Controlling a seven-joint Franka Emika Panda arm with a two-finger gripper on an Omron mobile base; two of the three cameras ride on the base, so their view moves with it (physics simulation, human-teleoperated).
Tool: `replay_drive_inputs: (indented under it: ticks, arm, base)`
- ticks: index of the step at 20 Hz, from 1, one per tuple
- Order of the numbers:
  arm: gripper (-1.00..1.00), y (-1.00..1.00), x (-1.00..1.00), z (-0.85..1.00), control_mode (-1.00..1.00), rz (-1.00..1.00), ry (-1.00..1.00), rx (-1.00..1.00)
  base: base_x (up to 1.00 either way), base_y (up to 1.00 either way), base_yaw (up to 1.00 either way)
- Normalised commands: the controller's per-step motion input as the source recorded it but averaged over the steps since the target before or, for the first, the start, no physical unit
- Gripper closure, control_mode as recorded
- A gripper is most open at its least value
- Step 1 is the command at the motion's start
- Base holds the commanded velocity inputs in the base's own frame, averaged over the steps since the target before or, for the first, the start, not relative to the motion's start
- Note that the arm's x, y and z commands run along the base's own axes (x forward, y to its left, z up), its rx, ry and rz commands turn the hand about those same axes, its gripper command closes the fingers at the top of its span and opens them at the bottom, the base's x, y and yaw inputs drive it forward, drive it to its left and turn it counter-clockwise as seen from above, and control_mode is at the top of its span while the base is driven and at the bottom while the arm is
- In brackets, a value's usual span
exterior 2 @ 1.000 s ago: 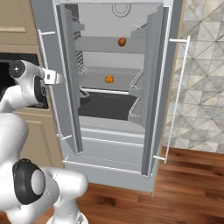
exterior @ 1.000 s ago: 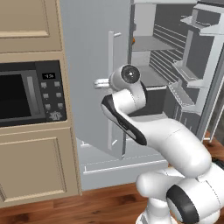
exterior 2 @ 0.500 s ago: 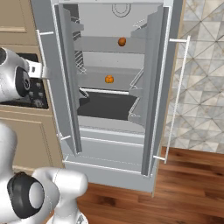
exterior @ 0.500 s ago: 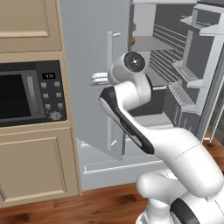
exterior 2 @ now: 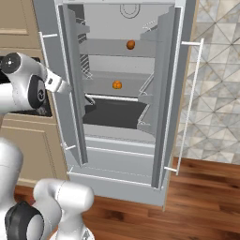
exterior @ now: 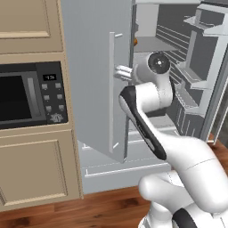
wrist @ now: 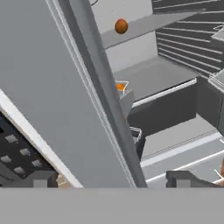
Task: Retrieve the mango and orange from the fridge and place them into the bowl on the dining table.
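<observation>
The fridge [exterior 2: 165, 93] stands with both doors wide open. The mango [exterior 2: 131, 44], a small reddish fruit, lies on its upper shelf. The orange [exterior 2: 116, 85] sits on the shelf below. My gripper [exterior 2: 63, 86] is open and empty, held beside the edge of the left door [exterior: 89, 67], well short of both fruits. In the hand view the fingertips [wrist: 41, 178] stand far apart with the door's edge running up between them. The mango [wrist: 121, 26] shows beyond, and the orange [wrist: 120, 86] peeks out from behind that edge. The bowl and the dining table are out of view.
A black-fronted microwave [exterior: 26, 95] sits in beige cabinets [exterior: 35, 173] left of the fridge. The right door [exterior 2: 190, 108] swings out toward a tiled wall. Door racks [exterior: 196, 84] line the fridge's inside, and a drawer front [exterior 2: 117, 161] closes its bottom over the wood floor [exterior 2: 201, 197].
The jaws have gone from shut to wide open. The hand has lifted and turned beside the left door's edge. The fruits and the doors have not moved.
</observation>
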Motion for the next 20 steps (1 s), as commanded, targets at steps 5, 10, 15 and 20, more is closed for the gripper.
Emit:
replay_drive_inputs:
  ticks: [5, 10, 15, 20]
  arm:
    - [-1.00, -0.62, 0.00, 0.07, -1.00, -0.36, 0.11, 0.40]
    - [-1.00, -0.43, 0.00, 0.12, -1.00, -0.22, 0.20, 0.42]
    - [-1.00, -0.30, 0.00, 0.03, -1.00, -0.09, 0.27, 0.41]
    - [-1.00, -0.04, 0.02, -0.07, -1.00, 0.00, 0.08, 0.27]
  base:
    - [0.00, 0.00, 0.00]
    - [0.00, 0.00, 0.00]
    - [0.00, 0.00, 0.00]
    - [0.00, 0.00, 0.00]
